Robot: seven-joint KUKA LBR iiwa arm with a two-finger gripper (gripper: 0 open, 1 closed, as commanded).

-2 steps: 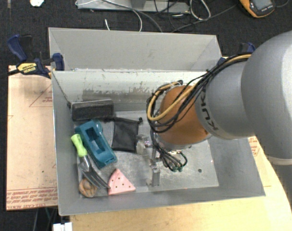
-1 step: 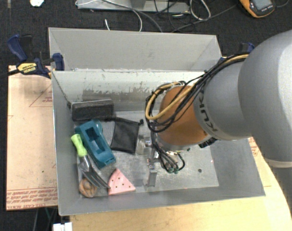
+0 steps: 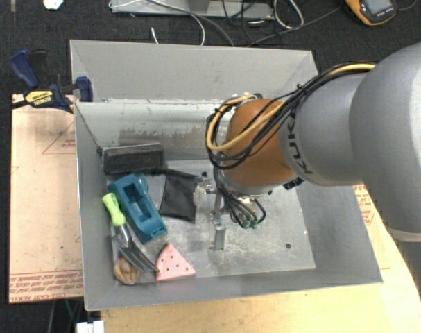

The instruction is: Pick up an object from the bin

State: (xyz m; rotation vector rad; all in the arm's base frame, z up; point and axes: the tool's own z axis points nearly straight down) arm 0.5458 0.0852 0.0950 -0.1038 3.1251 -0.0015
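Gripper: the gripper [image 3: 218, 240] hangs low over bare floor near the middle of the bin, a narrow grey metal tip pointing down; whether it is open or closed cannot be told, and nothing shows in its grasp.
Nearest thing: a dark grey sheet [image 3: 177, 195], flat, matte and soft-looking, roughly four-sided, lies just left of the gripper, apart from it.
Pink wedge [image 3: 172, 263]: a triangular piece, pale pink with small dark dots, lies flat near the front wall, below and left of the gripper.
Teal tool [image 3: 141, 207]: a chunky moulded plastic body, glossy teal, with a rectangular hollow on top, set diagonally left of the dark sheet.
Green handle [image 3: 114, 210]: a short rounded bar, bright lime green and smooth, lies against the teal tool's left side.
Black block [image 3: 132, 158]: a long rectangular bar, dull and slightly rough, lies along the back wall above the teal tool.
Front-left corner: a small round brown thing [image 3: 127, 272] and thin metal pieces [image 3: 132, 252] lie together beside the pink wedge; their kind is unclear.
Bin [image 3: 293, 252]: grey sheet metal, scuffed and scratched, with sloping walls; its right half is bare.
Robot: a smooth orange cover [image 3: 255, 148] sits above the gripper, looped by yellow and black cables [image 3: 220, 130]; the thick grey arm [image 3: 363, 130] comes in from the right.
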